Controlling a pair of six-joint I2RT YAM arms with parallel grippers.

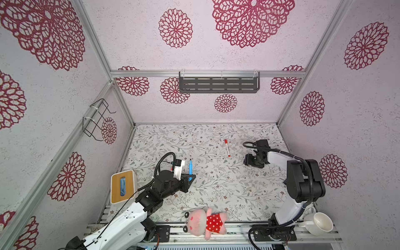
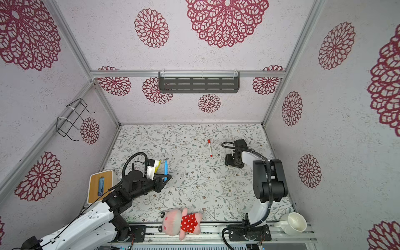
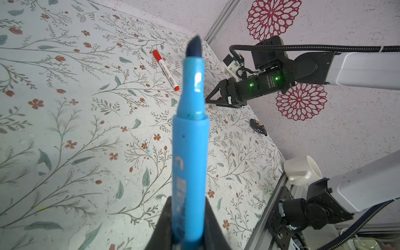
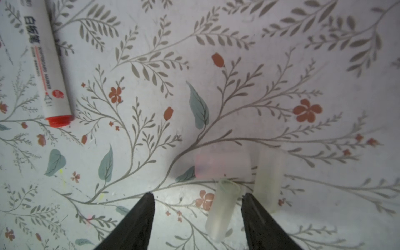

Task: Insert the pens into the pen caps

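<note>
My left gripper (image 1: 190,178) (image 3: 187,234) is shut on the lower barrel of a blue pen (image 1: 190,169) (image 2: 165,168) (image 3: 190,138). The pen is uncapped, its dark tip pointing away from the gripper. A white-barrelled pen with a red cap (image 1: 227,148) (image 2: 210,148) (image 3: 165,69) (image 4: 44,65) lies on the table. My right gripper (image 1: 247,161) (image 4: 198,194) hangs open just above three translucent pen caps. A pale cap (image 4: 223,210) lies between its jaws, near one finger. A pinkish cap (image 4: 223,164) and a yellowish cap (image 4: 268,179) lie just beyond.
A wood-topped tissue box (image 1: 122,186) stands at the left edge. A plush toy in a red dotted dress (image 1: 205,220) lies at the front edge, and a white mug (image 1: 320,223) sits at the front right. A small dark object (image 3: 258,127) lies near the right wall.
</note>
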